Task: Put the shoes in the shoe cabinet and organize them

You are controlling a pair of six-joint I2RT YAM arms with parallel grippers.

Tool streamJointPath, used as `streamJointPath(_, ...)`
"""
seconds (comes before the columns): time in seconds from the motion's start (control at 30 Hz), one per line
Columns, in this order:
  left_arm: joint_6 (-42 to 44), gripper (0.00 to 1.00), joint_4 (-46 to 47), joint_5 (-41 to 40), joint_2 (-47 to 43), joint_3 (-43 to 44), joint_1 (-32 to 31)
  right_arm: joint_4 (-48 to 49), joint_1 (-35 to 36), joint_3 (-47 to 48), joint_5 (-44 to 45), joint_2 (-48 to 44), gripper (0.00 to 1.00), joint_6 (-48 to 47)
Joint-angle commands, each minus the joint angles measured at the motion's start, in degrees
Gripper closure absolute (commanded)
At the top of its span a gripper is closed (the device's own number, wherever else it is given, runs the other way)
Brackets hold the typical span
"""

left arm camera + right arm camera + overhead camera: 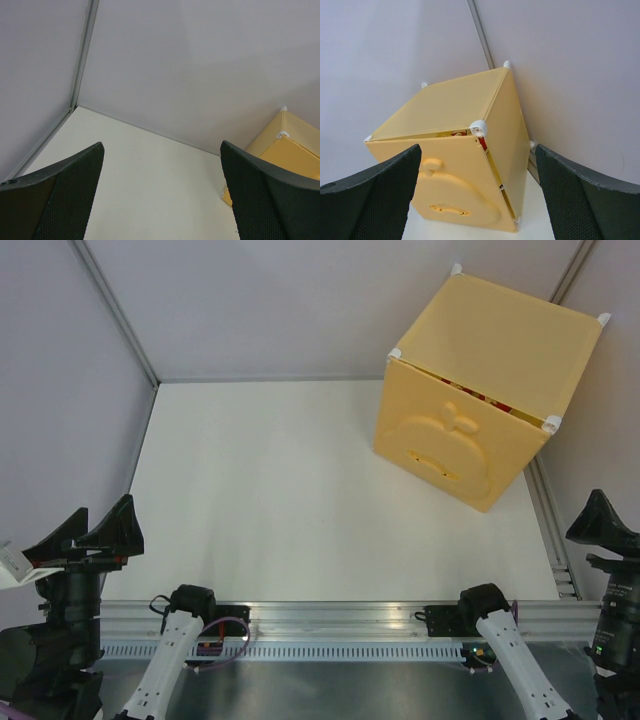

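Once past stowing, judging by red shoes [483,144] glimpsed inside the shoe cabinet [500,340] at upper right, calls for pushing its ajar door [445,450] flush with the right claw [476,147], released and empty like the left claw [162,145].

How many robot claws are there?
2. The left gripper sits open beside the table's near-left corner. The right gripper sits open at the near-right side, facing the shoe cabinet. No other seems hidden.

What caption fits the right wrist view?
Open right gripper faces the shoe cabinet; its door slightly ajar, something red inside.
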Motion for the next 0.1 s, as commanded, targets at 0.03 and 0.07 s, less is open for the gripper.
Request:
streamJointPath(0.03,1.9,0.00,-0.5,-1.4,1.0,0.2,-0.2,1.6,0.3,-1.0,0.8,-0.8,0.02,-1.3)
streamJointPath(0.07,2.0,0.00,-0.5,-1.5,1.0,0.2,-0.2,1.7,0.2,-1.1,0.9,-1.1,0.02,-1.2)
